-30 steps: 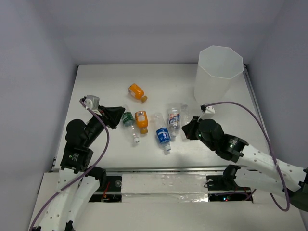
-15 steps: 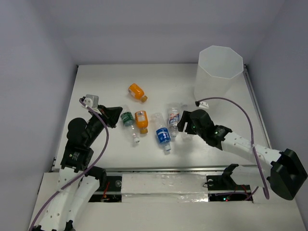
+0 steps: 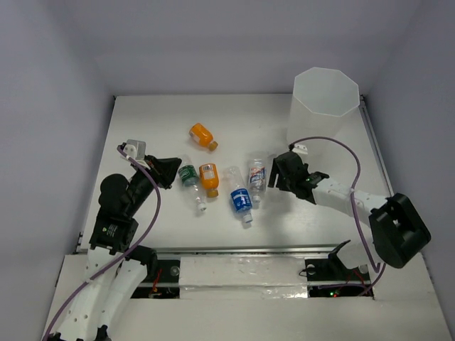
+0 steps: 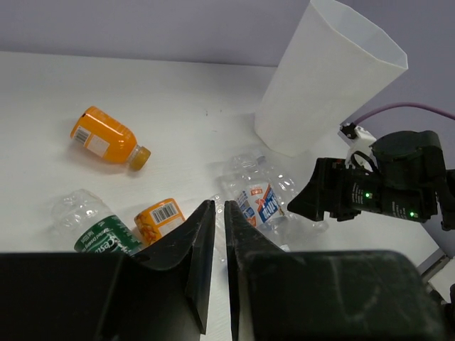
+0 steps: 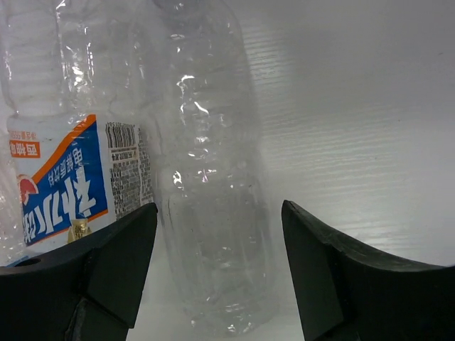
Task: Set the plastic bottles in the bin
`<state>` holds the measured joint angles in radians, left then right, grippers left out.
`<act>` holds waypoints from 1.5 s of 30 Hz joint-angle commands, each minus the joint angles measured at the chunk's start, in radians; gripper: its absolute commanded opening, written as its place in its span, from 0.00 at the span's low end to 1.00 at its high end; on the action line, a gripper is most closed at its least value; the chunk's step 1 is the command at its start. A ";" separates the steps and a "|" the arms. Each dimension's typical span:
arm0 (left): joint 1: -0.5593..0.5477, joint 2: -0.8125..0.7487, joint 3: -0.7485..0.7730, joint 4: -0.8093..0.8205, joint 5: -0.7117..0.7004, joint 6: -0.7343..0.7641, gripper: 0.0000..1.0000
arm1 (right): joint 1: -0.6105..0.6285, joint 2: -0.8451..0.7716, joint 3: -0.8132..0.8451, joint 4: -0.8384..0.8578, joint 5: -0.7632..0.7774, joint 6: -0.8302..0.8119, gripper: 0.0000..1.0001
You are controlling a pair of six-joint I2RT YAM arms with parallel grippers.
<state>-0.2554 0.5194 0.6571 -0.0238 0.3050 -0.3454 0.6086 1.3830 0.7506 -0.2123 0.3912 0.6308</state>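
left gripper (image 4: 220, 213): jaws together bar a hairline slit, nothing between them. hangs over the table (image 3: 142, 121) on the left side of the bottle cluster, tips near the green-label bottle (image 3: 189, 175), not touching it

right gripper (image 5: 217, 213): jaws wide apart, straddling the clear unlabelled bottle (image 5: 213, 142) low over the table. wrist view shows a sliver of table between the bottle and one finger. the other finger sits just beside it, contact there unclear. so around it, not clamped

bottles: six in view, all lying on their sides on the table, all outside the bin (image 3: 313, 131)
- orange bottle (image 3: 202, 136) on its own, farther back than the rest
- second orange bottle (image 3: 209, 177) just beside the green-label bottle, on its right
- blue-label bottle (image 3: 240, 199) nearest the front edge, cap pointing at the arms
- white-label bottle (image 3: 257, 175) right of that, right up against the clear unlabelled bottle

bin: upright at the far right of the table, open top, behind the right gripper and apart from it
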 commanded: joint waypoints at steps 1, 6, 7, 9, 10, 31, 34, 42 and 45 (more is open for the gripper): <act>0.004 -0.012 0.049 0.030 0.003 0.003 0.08 | -0.007 0.028 0.081 0.007 -0.015 -0.037 0.76; 0.004 -0.010 0.049 0.025 -0.007 0.003 0.12 | -0.007 0.086 0.105 -0.007 -0.035 -0.043 0.76; 0.004 -0.010 0.050 0.025 -0.012 0.003 0.14 | -0.007 0.091 0.102 -0.009 -0.037 -0.043 0.76; 0.004 -0.006 0.052 0.025 -0.020 0.002 0.18 | -0.007 0.094 0.099 -0.018 -0.041 -0.043 0.75; 0.004 -0.004 0.052 0.025 -0.024 0.000 0.20 | -0.007 0.087 0.096 -0.019 -0.044 -0.040 0.75; 0.004 0.165 0.010 -0.186 -0.242 -0.145 0.76 | -0.007 -0.371 0.067 -0.142 -0.063 -0.068 0.42; 0.004 0.174 -0.013 -0.194 -0.279 -0.184 0.76 | -0.007 -0.516 0.119 -0.142 -0.213 -0.089 0.41; -0.021 0.209 -0.132 -0.104 -0.294 -0.300 0.78 | -0.007 -0.533 0.402 -0.085 -0.281 -0.183 0.43; -0.048 0.244 -0.172 -0.056 -0.355 -0.331 0.79 | -0.007 -0.439 0.505 -0.064 -0.089 -0.258 0.43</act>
<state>-0.2798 0.7448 0.5121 -0.1623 0.0166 -0.6186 0.6029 0.8696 1.1515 -0.3408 0.1692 0.4774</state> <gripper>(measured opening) 0.788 0.544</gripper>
